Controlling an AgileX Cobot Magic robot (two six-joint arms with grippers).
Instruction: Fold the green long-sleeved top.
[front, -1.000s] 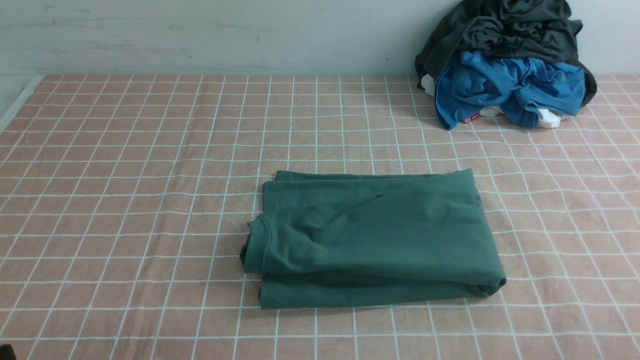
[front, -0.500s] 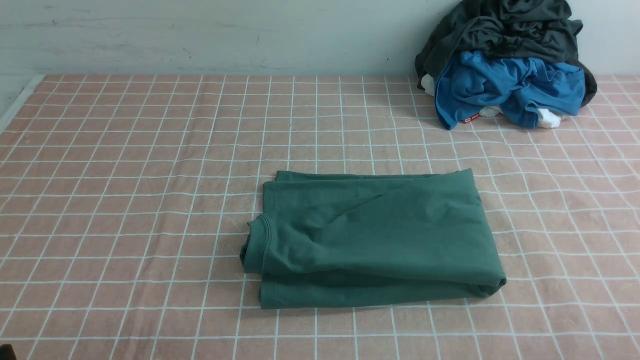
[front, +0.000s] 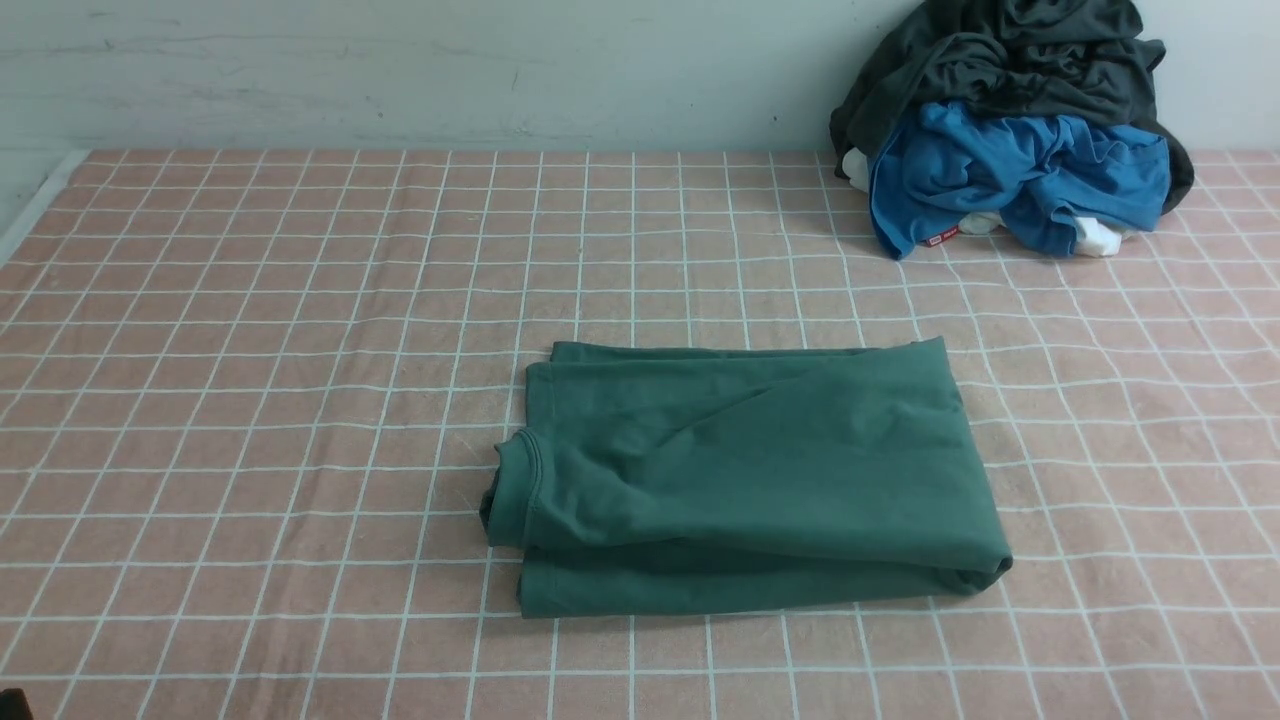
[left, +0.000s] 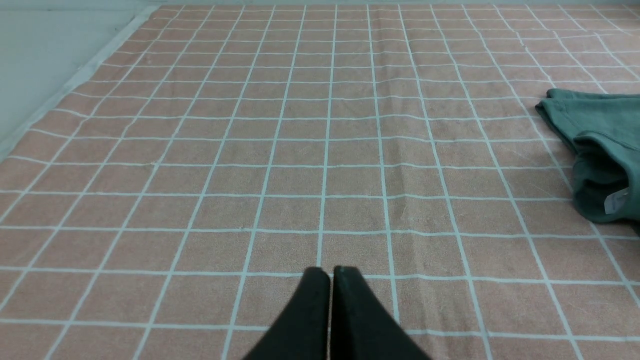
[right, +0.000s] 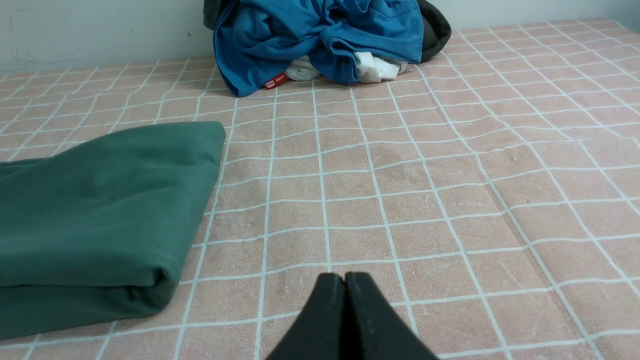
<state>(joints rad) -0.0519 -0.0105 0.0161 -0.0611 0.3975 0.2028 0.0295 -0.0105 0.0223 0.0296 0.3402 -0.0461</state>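
The green long-sleeved top (front: 745, 480) lies folded into a flat rectangle near the middle of the pink checked cloth (front: 250, 400); its long axis runs left to right, the ribbed neckline (front: 512, 490) at the left end (a small pale tag, probably the label, shows there in the left wrist view); the left gripper (left: 330, 272) and right gripper (right: 345, 277) are both closed tight on nothing, well clear of the top.
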